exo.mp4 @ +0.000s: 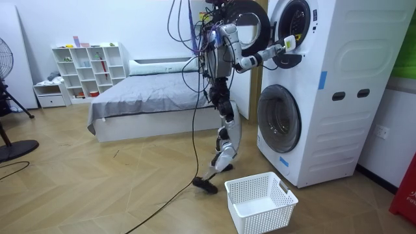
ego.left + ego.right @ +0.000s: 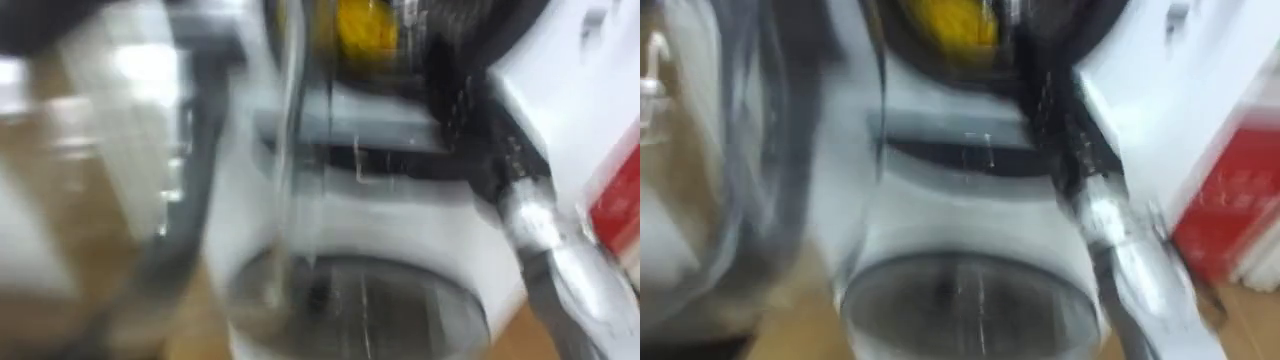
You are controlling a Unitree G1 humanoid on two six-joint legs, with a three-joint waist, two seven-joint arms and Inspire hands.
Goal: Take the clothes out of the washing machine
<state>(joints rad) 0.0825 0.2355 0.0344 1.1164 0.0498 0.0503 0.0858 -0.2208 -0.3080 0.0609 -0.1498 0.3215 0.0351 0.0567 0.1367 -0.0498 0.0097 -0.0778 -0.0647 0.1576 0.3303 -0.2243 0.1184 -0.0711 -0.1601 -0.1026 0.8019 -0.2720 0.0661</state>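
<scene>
The robot is pictured standing on the wooden floor before two stacked washing machines, with its right arm raised and stretched out to the upper one. The right hand is held at the rim of the upper washing machine, whose one round door is swung open just beside the forearm, on the room view's left. One yellow garment is seen in the mouth of the upper drum, right at the hand; whether the fingers are closed on it cannot be told. In the eye views the silvery forearm is seen coming in from the lower right and running up towards the dark drum opening.

Directly below the hand, the lower washing machine is shown with its single round door closed. One white laundry basket is set on the floor well below the hand, by the robot's feet. Far behind the arm, one bed and one white shelf unit are seen against the back wall.
</scene>
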